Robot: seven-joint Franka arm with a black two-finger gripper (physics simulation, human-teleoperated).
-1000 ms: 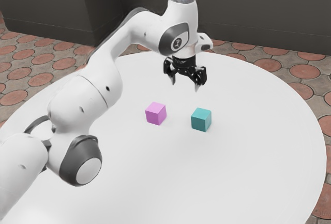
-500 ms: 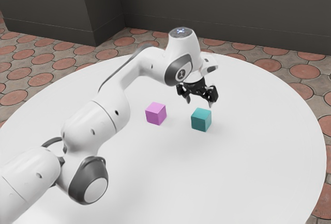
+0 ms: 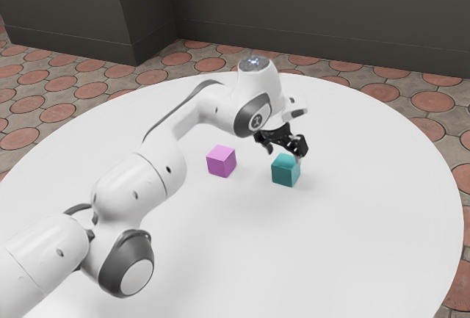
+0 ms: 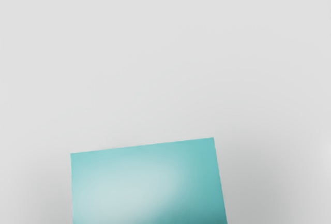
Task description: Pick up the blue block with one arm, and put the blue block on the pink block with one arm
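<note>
The hand hovers just over the blue block, fingers apart and seemingly not yet touching it. The block sits on the tabletop, near the pink block.

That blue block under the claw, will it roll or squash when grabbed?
Probably neither. The blue block is a cube with flat faces, resting flat on the table, so it should slide rather than roll. Its crisp edges suggest it is rigid; the smooth faces might slip somewhat.
</note>
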